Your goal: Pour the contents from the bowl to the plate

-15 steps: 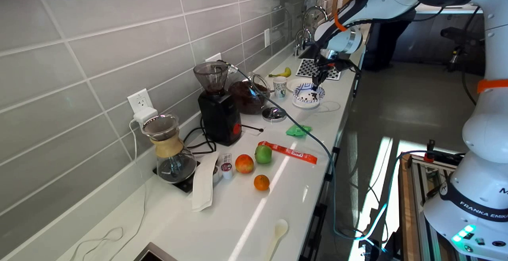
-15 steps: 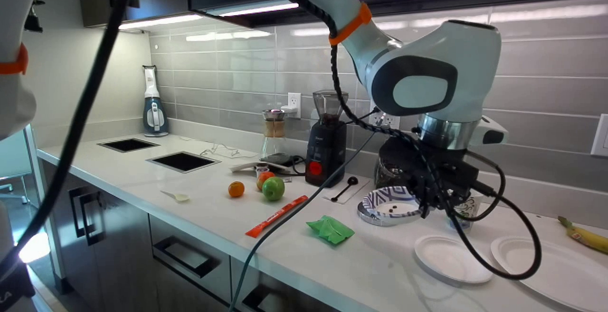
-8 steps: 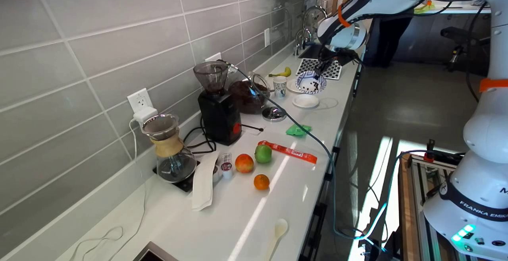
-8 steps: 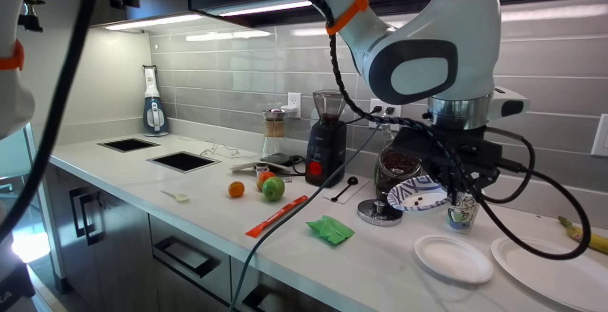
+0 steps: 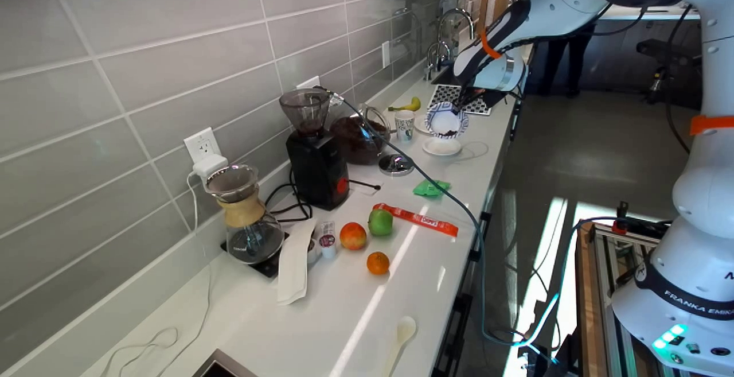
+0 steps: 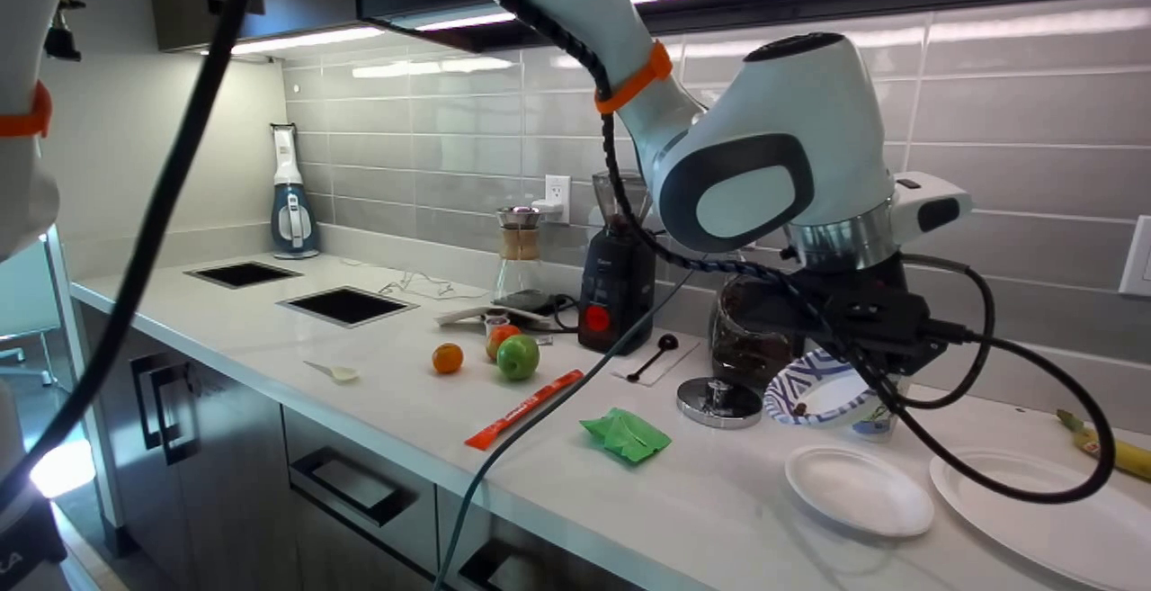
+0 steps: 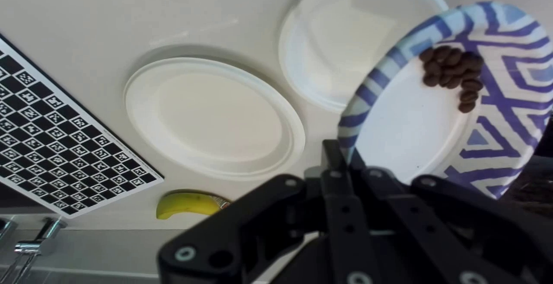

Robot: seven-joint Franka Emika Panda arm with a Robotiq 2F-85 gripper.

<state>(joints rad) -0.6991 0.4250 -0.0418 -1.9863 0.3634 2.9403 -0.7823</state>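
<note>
Black robot hand is pinching the rim of a white paper bowl with blue-purple print, and the bowl's hanging tilted over on the right of the wrist view, a bunch of dark brown beans clustering inside near its upper end. In an exterior view, a small round white plate is just sitting on the white bench, lower right.

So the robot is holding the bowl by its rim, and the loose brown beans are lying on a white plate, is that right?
Not quite: the loose beans are in the bowl, bunched at one side, as the wrist view shows. The gripper does hold the bowl by its rim.
</note>
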